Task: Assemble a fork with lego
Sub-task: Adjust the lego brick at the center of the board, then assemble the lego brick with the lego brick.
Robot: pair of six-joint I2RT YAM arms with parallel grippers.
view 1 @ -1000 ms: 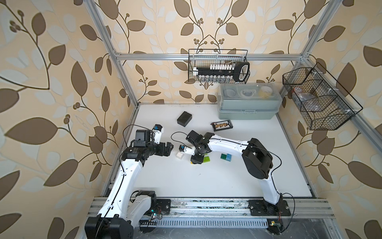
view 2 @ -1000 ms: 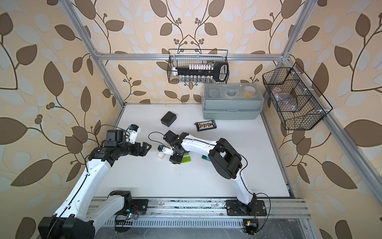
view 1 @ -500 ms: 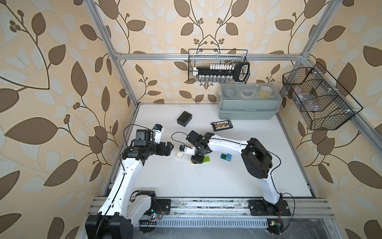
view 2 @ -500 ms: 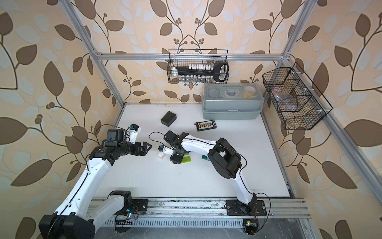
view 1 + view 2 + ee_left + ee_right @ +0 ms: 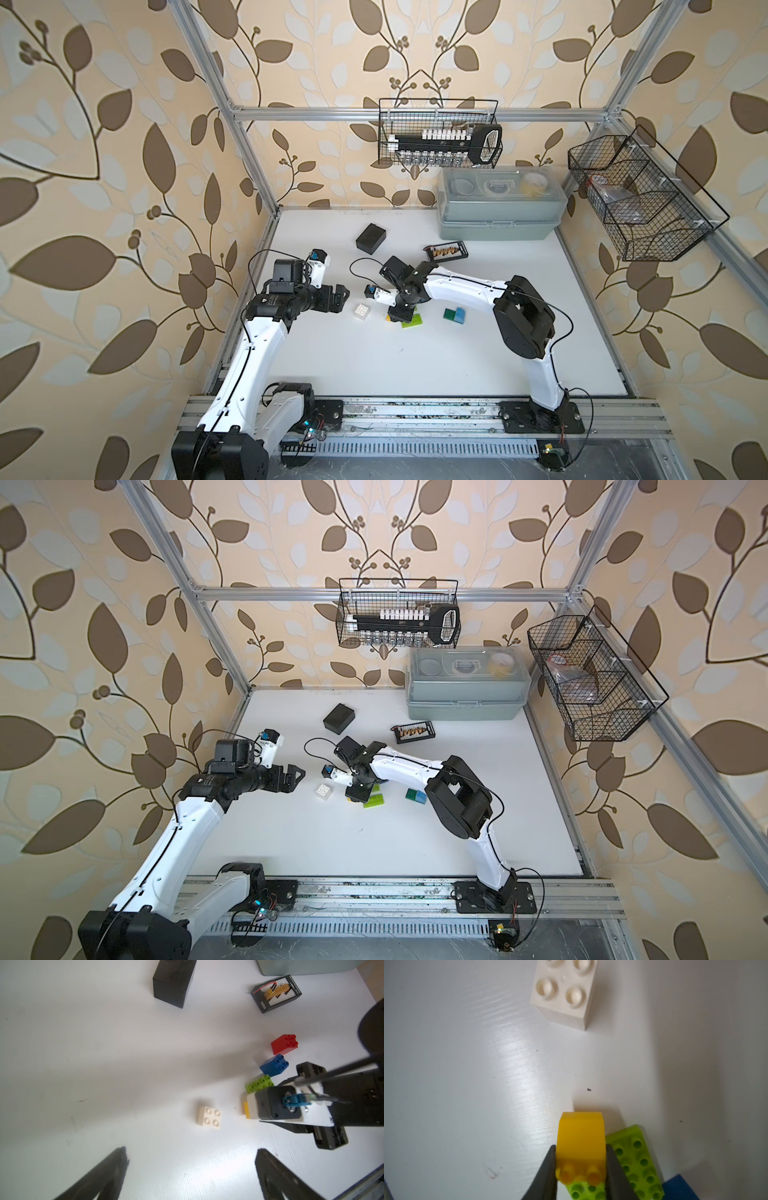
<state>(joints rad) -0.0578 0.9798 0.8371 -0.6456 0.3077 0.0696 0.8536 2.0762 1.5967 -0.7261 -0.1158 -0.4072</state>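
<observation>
Gripping the yellow brick (image 5: 580, 1132) by two opposite side faces, the right gripper (image 5: 581, 1147) is clamped narrow on it, with the dark fingers (image 5: 548, 1167) pressed flat against the plastic. The brick is upright, its studs pointing up toward the wrist. Whether it rests on the white table (image 5: 467, 1084) or hangs just above it cannot be told. That upright hold likely helps the next move: the studs need no turning to meet another brick's underside. A lime oblong (image 5: 635, 1157) lies studs-up just beside the held brick, with its long axis running slantwise away from the wrist. The white brick (image 5: 362, 311) sits studs-up straight ahead of the held brick and well clear of it, between the two arms. The left gripper (image 5: 191, 1149) hangs spread wide and empty. It looks farther from the white brick than the right one is. The red brick (image 5: 284, 1043) and the blue brick (image 5: 274, 1065) stand close together beyond the lime one. In both top views the dark-green oblong (image 5: 449, 313) touches the light-blue brick (image 5: 459, 314), off toward the right arm's elbow. No fork exists yet, since all these bricks look loose.
</observation>
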